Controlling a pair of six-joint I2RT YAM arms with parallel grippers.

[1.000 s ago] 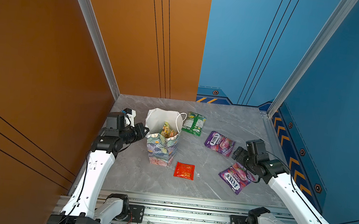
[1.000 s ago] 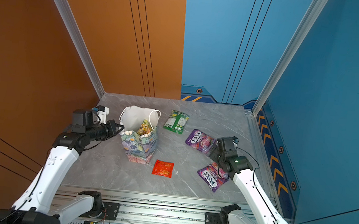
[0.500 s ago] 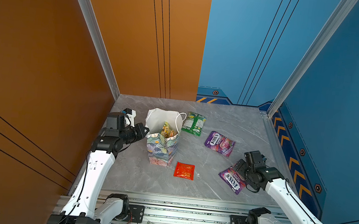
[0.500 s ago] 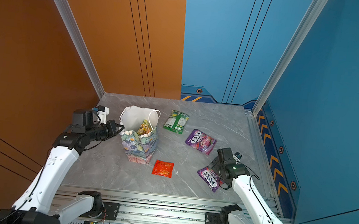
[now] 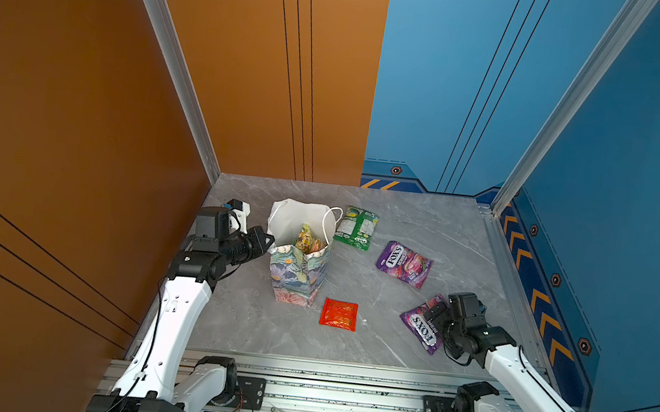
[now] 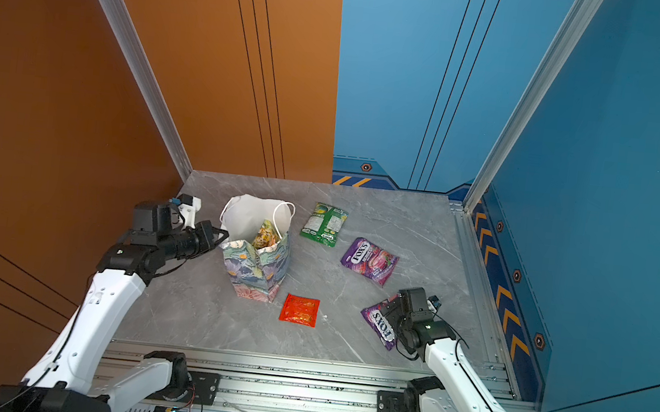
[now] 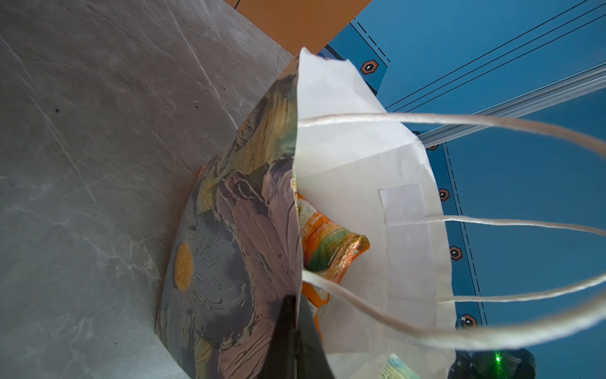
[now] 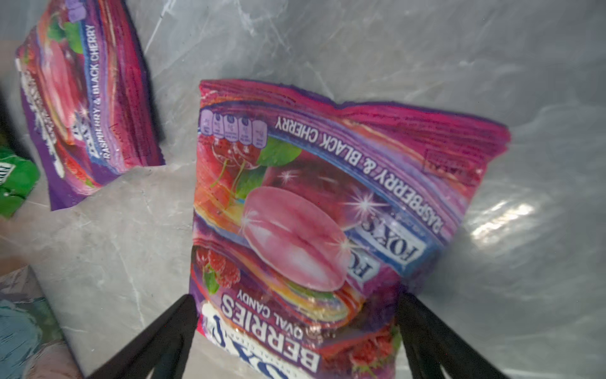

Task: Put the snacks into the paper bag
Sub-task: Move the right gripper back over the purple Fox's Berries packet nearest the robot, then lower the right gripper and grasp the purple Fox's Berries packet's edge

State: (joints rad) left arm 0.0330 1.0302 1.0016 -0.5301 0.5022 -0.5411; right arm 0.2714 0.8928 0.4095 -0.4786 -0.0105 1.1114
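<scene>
The paper bag [image 5: 298,270] stands upright and open, with orange and yellow packets [image 5: 308,240] poking up inside its white lining. The left gripper [image 7: 294,323] is clenched on the bag's rim. Just beside the bag's foot lies a small red packet [image 5: 338,314], and behind the bag a green packet [image 5: 356,227]. Right of the bag lies a purple FOX'S packet [image 5: 405,264]. Farthest from the bag, the near purple FOX'S packet [image 8: 311,213] lies between the spread, released jaws of the right gripper [image 8: 295,303]. Everything sits on a grey marbled table [image 5: 422,225], enclosed by orange walls [image 5: 79,105] and blue walls [image 5: 637,164].
</scene>
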